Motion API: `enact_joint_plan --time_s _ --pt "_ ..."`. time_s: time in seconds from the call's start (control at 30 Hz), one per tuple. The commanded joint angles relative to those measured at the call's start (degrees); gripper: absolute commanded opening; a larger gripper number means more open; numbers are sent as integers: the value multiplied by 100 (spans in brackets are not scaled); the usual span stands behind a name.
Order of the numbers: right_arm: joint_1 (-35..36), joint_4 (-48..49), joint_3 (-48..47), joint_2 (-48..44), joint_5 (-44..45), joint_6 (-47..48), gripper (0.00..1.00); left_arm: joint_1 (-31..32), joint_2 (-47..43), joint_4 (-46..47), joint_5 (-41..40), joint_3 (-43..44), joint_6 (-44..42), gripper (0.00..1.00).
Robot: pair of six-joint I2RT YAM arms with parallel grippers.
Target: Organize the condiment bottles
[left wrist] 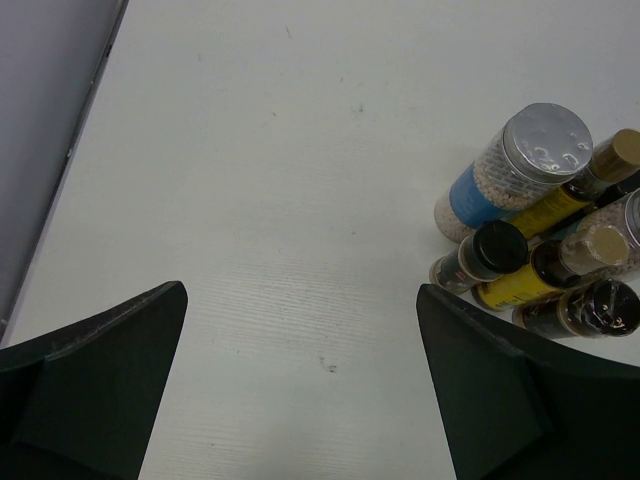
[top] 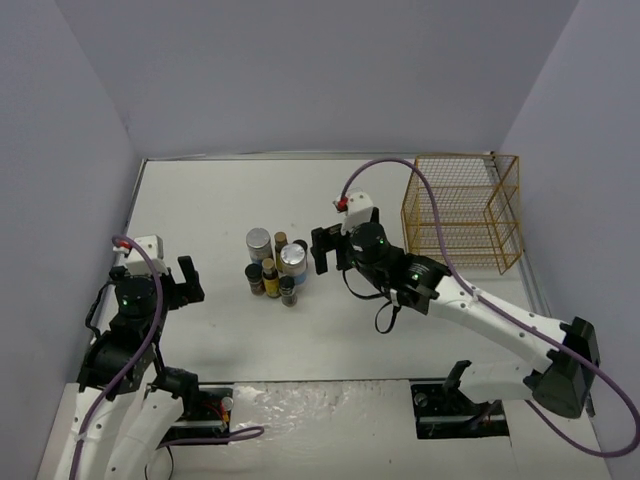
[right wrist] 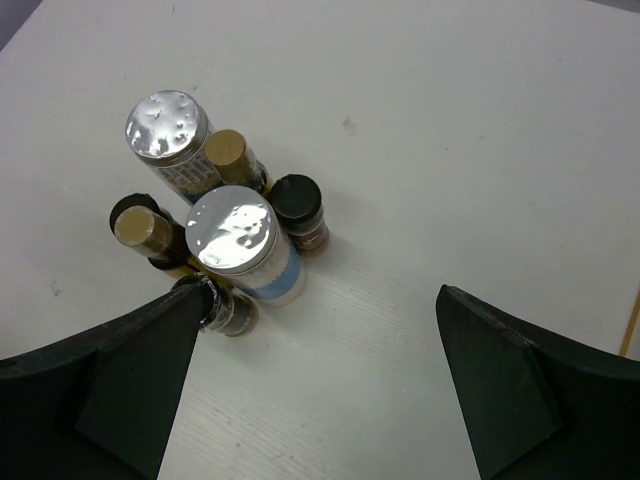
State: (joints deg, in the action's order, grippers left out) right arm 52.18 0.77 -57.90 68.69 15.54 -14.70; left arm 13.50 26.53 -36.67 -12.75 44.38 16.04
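The condiment bottles (top: 275, 264) stand upright in a tight cluster at mid-table. Two are wider jars with silver lids (top: 259, 241) (top: 292, 257), beside slim yellow bottles (top: 269, 272) and short dark jars with black lids (top: 288, 289). My right gripper (top: 322, 252) is open and empty just right of the cluster. In the right wrist view (right wrist: 310, 390) the blue-labelled jar (right wrist: 243, 243) lies ahead of the left finger (right wrist: 110, 380). My left gripper (top: 192, 282) is open and empty, left of the cluster. In the left wrist view (left wrist: 300, 385) the bottles (left wrist: 520, 170) sit at the far right.
A gold wire basket (top: 462, 210) stands at the back right, near the right wall. Grey walls enclose the white table (top: 210, 200) on three sides. The right arm's purple cable (top: 400, 168) arcs over the table behind the gripper.
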Motion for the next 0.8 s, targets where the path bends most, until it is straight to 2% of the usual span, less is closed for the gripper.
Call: enact_joint_plan --time_s 0.0,0.4,0.77 --pt "325 889 -356 590 -49 96 100 13 63 484 -149 128 30 97" --pt "636 1201 -765 1877 581 -189 100 13 177 467 -224 123 22 97" --pt "636 1408 -894 2447 718 -177 100 13 179 467 -164 125 4 97"
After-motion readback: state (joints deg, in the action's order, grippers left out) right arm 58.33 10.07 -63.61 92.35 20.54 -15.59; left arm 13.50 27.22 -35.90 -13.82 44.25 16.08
